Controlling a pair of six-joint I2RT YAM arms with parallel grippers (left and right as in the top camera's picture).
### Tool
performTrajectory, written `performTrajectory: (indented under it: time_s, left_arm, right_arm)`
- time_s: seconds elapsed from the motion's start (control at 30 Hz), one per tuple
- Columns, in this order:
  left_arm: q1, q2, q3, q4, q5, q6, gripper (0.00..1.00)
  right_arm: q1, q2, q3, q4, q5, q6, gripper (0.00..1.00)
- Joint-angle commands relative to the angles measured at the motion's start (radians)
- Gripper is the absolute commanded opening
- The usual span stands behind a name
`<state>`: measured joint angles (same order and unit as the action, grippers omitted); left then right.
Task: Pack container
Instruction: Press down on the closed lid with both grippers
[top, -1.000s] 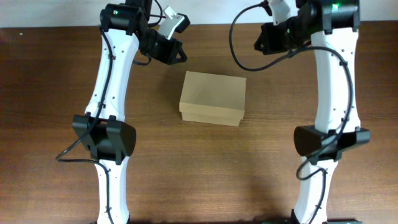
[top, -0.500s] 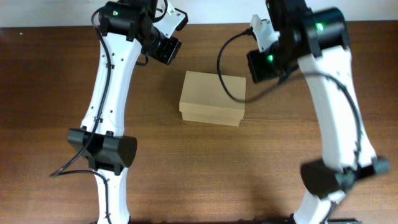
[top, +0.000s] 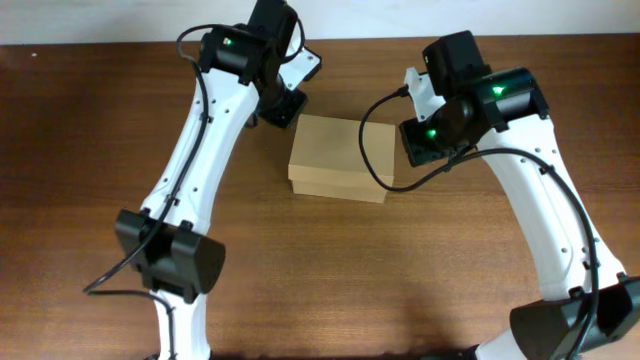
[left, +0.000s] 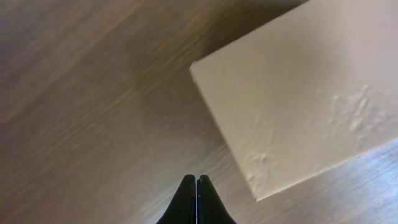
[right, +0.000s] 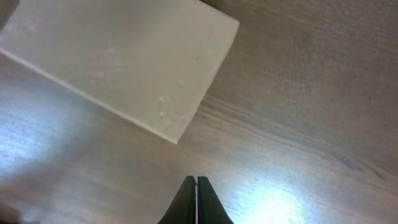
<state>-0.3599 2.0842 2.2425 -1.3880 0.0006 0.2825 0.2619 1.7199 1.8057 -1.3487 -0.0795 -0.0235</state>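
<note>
The container (top: 342, 158) is a plain light-brown cardboard box, lid closed, lying in the middle of the wooden table. It shows as a pale slab in the left wrist view (left: 305, 93) and in the right wrist view (right: 118, 62). My left gripper (left: 197, 180) is shut and empty, above the table just off the box's far-left corner; its head (top: 280, 105) sits by that corner overhead. My right gripper (right: 196, 180) is shut and empty, above the table beside the box's right side; its head (top: 425, 140) is next to that edge.
The brown wooden table (top: 100, 150) carries only the box. A pale wall strip runs along the far edge (top: 100, 20). Both white arms reach in from the front, with the right arm's cable looping over the box's right end (top: 370, 150).
Both arms have swung inward from the far table edge towards the box. The left head has come down to the box's far-left corner, the right head to its right side. The box has not moved.
</note>
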Motion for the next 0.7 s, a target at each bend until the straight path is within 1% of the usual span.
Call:
performTrajectory:
  time_s: [0.0,0.07,0.1,0.23,0.4,0.67]
  left_arm:
    - [-0.002,-0.163,-0.119,0.055,-0.098,-0.015,0.02]
    - [-0.006,-0.214,-0.222,0.151,-0.109,0.022,0.02]
    - [-0.011,-0.215,-0.245,0.177,-0.092,0.023,0.02]
    - [-0.013,-0.188,-0.304,0.214,0.034,0.030,0.02]
    - [-0.013,-0.186,-0.411,0.269,0.106,0.029,0.02]
    - [-0.014,-0.182,-0.480,0.319,0.196,0.025,0.02]
  right_arm:
    - [-0.032,-0.006,-0.020,0.015,-0.021,0.006,0.04]
    - [-0.040,-0.006,-0.030,0.031,-0.028,0.006,0.04]
    - [-0.040,0.000,-0.029,0.034,-0.029,0.006,0.04]
    - [-0.040,0.065,-0.033,0.068,-0.071,0.006,0.04]
    - [-0.040,0.141,-0.035,0.083,-0.101,0.006,0.04]
    - [-0.024,0.219,-0.036,0.090,-0.124,-0.005,0.04]
